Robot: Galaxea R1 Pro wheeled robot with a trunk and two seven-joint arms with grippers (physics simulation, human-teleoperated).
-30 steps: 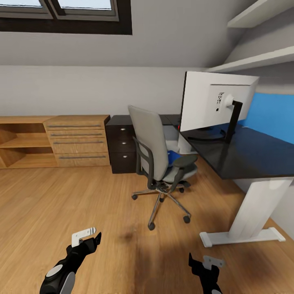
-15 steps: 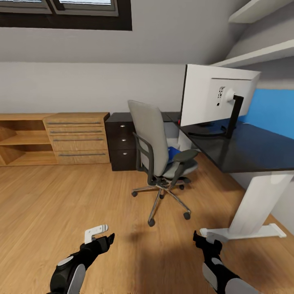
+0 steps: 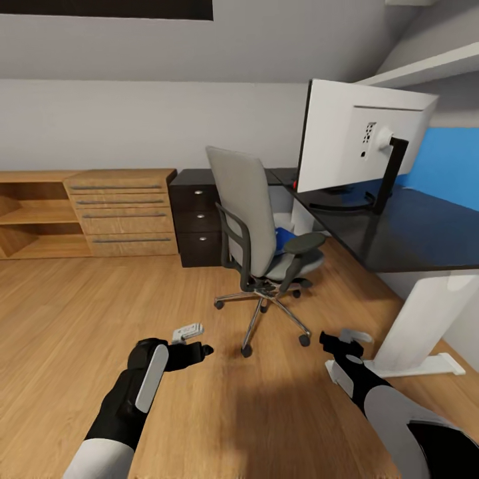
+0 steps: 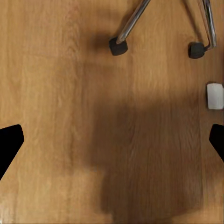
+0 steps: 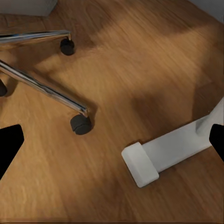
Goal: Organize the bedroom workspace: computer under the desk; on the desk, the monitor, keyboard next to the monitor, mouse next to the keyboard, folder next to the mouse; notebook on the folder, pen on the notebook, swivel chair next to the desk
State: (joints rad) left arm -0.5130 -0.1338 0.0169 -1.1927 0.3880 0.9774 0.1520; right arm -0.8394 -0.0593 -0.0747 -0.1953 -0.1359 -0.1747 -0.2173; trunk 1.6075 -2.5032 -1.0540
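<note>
While the robot stands on the wooden floor (image 3: pixel 80 313) short of the workspace, the counter (image 3: pixel 406 233) is seen at the right, its glossy black top carried on a white leg (image 3: pixel 426 319) whose foot also appears in the right wrist view; the monitor (image 3: pixel 362 143) is already stood on it, back turned to the camera, so that part of the task is judged done. The swivel chair (image 3: pixel 249 213) is parked just beside the counter's inner corner, turned towards it, probably because the folder (image 3: pixel 285 236) is laid on its seat; only a blue sliver is seen between backrest and armrest. A black drawer unit (image 3: pixel 196 223) and a light wooden drawer unit (image 3: pixel 123 213) are set against the far wall. The left hand (image 3: pixel 199 348) is held low over the floor with fingers spread and nothing between them; the right hand (image 3: pixel 330 342) is likewise spread and empty, near the leg's foot. The folder lies well apart from both hands, higher and beyond the chair's castors (image 4: pixel 118 45); a closer approach is judged necessary before any reach.
</note>
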